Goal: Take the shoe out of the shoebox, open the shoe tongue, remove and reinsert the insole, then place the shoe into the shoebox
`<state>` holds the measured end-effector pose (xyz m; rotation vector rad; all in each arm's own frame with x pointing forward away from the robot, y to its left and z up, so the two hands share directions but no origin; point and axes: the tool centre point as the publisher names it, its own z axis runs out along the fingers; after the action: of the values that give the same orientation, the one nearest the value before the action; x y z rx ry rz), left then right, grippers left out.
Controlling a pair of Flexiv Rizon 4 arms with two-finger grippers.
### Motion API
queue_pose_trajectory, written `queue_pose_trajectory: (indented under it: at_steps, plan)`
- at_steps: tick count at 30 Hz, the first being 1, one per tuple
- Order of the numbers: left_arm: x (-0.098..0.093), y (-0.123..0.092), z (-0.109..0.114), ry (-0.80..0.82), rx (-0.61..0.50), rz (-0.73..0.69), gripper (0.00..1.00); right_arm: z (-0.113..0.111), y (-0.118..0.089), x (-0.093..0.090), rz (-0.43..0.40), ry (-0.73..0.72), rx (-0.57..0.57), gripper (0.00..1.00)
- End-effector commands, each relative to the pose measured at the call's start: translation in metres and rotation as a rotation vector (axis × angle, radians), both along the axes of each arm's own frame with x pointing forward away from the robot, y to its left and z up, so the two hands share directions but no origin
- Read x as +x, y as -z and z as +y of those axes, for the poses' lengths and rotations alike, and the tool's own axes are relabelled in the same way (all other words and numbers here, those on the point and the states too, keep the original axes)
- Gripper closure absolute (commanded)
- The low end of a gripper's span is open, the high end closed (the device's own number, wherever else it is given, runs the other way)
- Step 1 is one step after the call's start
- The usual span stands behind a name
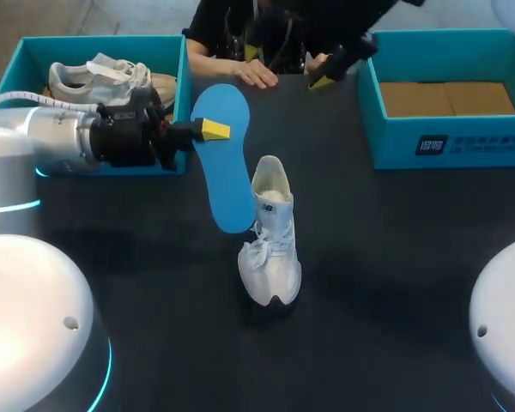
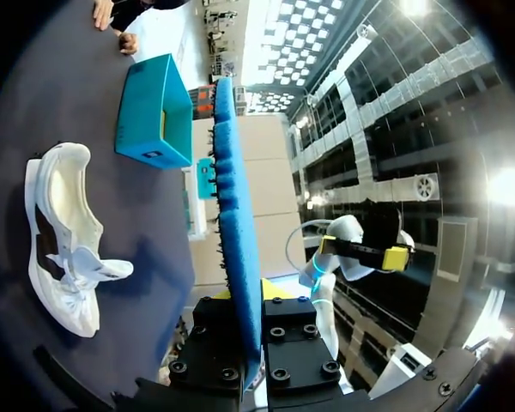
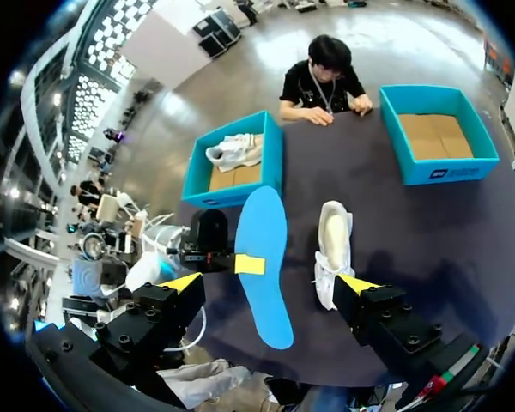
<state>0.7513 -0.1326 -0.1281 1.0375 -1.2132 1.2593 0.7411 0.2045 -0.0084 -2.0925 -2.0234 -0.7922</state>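
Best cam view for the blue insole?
Right wrist view: the flat blue foam insole shows whole, face-on and clear of the white lace-up shoe, left gripper clamped on its edge. Head view shows it whole too, its tip crowding the shoe. Left wrist view sees it only edge-on.

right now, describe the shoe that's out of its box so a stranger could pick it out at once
On the dark table, between the left shoebox and the right shoebox, a white lace-up shoe stands in the open middle, beside the blue insole held by the left hand. The other white shoe lies inside the left shoebox; this one sits on bare table.
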Motion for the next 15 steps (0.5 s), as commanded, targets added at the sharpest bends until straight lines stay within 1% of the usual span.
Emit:
queue_pose_trajectory:
  at_steps: [1, 4, 5, 8, 15]
  plan:
    - [0.000, 0.003, -0.001, -0.001, 0.001, 0.005, 1.00, 0.016, 0.000, 0.003, 0.028, 0.084, -0.346, 0.00]
    - [0.002, 0.004, -0.003, 0.004, 0.000, 0.010, 1.00, 0.023, 0.000, 0.001, 0.018, 0.079, -0.355, 0.00]
    - [0.003, 0.004, -0.004, 0.004, -0.001, 0.010, 1.00, 0.027, 0.001, 0.001, 0.021, 0.072, -0.378, 0.00]
    - [0.007, 0.005, -0.006, 0.004, -0.009, 0.006, 1.00, 0.033, 0.004, 0.000, 0.026, 0.066, -0.401, 0.00]
    - [0.018, 0.003, -0.012, 0.002, -0.021, -0.002, 1.00, 0.049, 0.009, -0.003, 0.034, 0.037, -0.409, 0.00]
